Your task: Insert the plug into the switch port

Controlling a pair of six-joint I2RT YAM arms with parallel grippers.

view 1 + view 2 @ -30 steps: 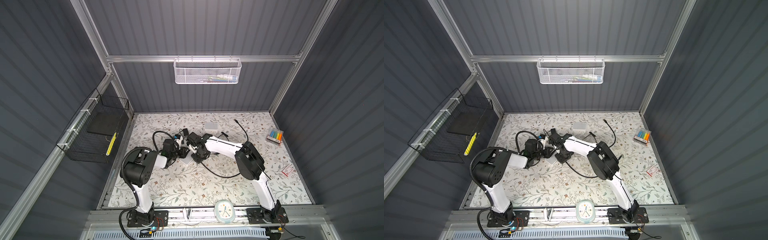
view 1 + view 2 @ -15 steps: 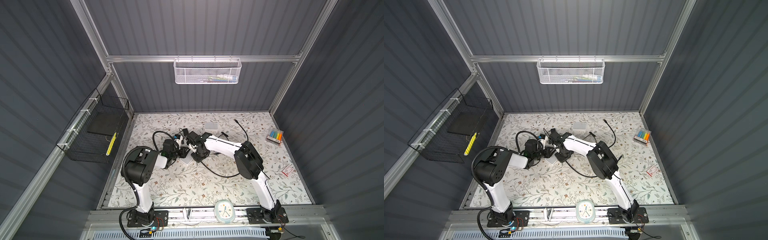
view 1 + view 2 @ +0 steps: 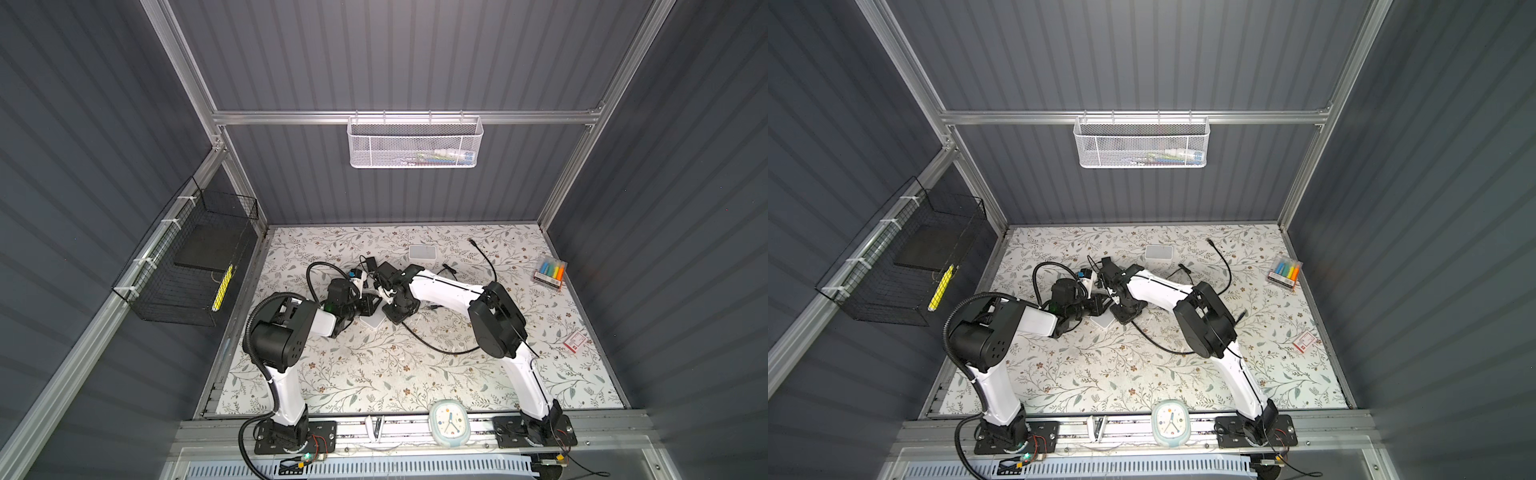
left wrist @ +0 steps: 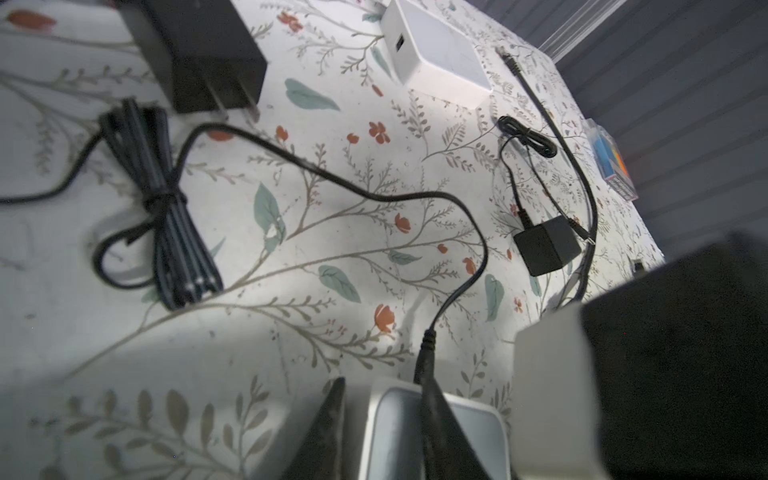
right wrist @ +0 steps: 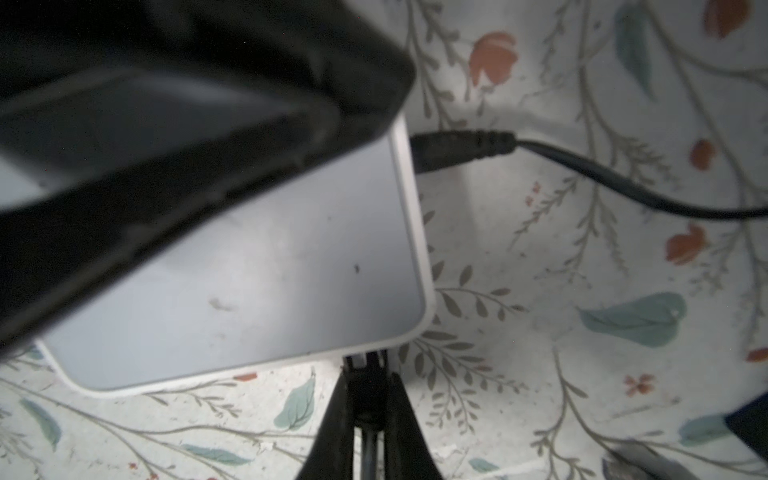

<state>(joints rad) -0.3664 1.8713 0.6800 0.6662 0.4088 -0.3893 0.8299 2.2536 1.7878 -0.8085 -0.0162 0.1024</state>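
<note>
The white switch (image 3: 371, 322) (image 3: 1102, 322) lies mid-table in both top views, with both grippers at it. My right gripper (image 5: 368, 376) is shut on the black plug (image 5: 365, 399). The plug's clear tip meets the switch (image 5: 257, 266) at a port in its near edge, and its cable (image 3: 436, 347) trails across the table. My left gripper (image 4: 384, 386) stands open at the switch (image 4: 395, 432): one finger (image 4: 330, 424) sits just clear of its side and the other lies over its top. A black power plug (image 5: 457, 147) sits in another side of the switch.
A second white box (image 3: 422, 252) lies at the back. Black adapters (image 4: 195, 54) (image 4: 544, 245) and a tied cable bundle (image 4: 166, 216) lie behind the switch. A marker pack (image 3: 549, 272) and a red card (image 3: 575, 340) are on the right, a clock (image 3: 450, 424) on the front rail.
My left gripper's jaws have widened a little at the switch. Both arms and the right gripper with the plug stay where they were.
</note>
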